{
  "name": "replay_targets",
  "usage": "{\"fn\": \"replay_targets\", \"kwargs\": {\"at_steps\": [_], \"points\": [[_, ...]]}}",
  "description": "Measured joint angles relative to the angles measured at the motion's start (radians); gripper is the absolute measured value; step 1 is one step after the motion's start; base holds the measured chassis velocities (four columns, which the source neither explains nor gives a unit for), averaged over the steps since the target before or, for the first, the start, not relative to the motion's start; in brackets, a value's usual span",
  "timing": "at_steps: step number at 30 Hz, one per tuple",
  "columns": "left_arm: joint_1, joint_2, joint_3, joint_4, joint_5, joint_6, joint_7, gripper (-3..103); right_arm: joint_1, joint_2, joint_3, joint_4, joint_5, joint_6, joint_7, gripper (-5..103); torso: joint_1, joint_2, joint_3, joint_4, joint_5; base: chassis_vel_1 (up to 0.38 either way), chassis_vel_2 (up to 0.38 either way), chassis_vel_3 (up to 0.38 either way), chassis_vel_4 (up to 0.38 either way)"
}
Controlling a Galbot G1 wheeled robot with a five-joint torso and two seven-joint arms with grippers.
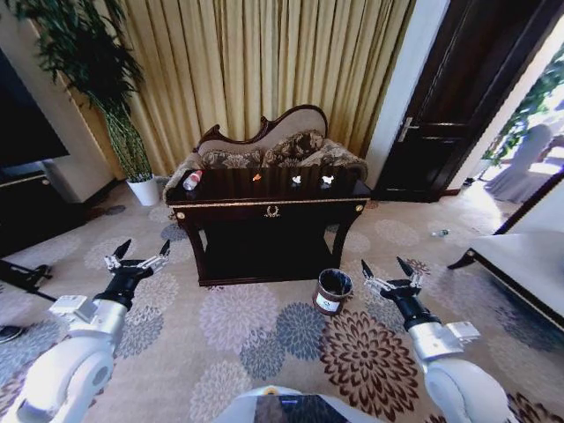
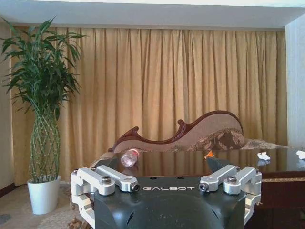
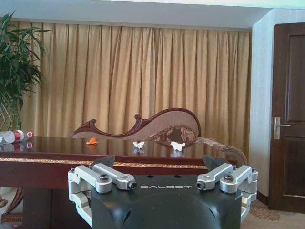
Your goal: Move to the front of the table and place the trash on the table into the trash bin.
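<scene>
Approach step: my left gripper (image 1: 141, 249) and right gripper (image 1: 388, 269), both spread and empty, face the dark glossy wooden table (image 1: 264, 196); next, I judge, driving closer to its clear red-capped plastic bottle (image 1: 191, 180).

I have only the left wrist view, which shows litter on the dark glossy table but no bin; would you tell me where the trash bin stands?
Observer: The small round dark-brown trash bin stands upright on the patterned carpet, in front of the dark glossy wooden table toward its right end, apart from it.
Operator: Thank you. Where is the right arm?
Observer: The right gripper hangs open and empty over the carpet, just right of the bin and short of the table.
Operator: And my own gripper, seen from above?
Observer: The left gripper is open and empty, over the carpet off the table's left front corner.
</scene>
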Motion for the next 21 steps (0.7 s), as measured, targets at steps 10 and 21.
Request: {"fn": "replay_targets", "kwargs": {"at_steps": [10, 21], "points": [[-0.011, 0.013, 0.009, 0.011, -0.001, -0.001, 0.006, 100, 0.002, 0.004, -0.002, -0.005, -0.005, -0.001, 0.0, 100, 0.0, 0.0, 0.0, -0.0002, 0.0002, -0.152, 0.147, 0.156, -0.143], [-0.018, 0.012, 0.021, 0.016, -0.001, 0.0, 0.006, 100, 0.003, 0.002, -0.005, -0.008, -0.008, -0.002, -0.003, 100, 0.0, 0.0, 0.0, -0.0004, 0.0004, -0.143, 0.15, 0.145, -0.149]]}}
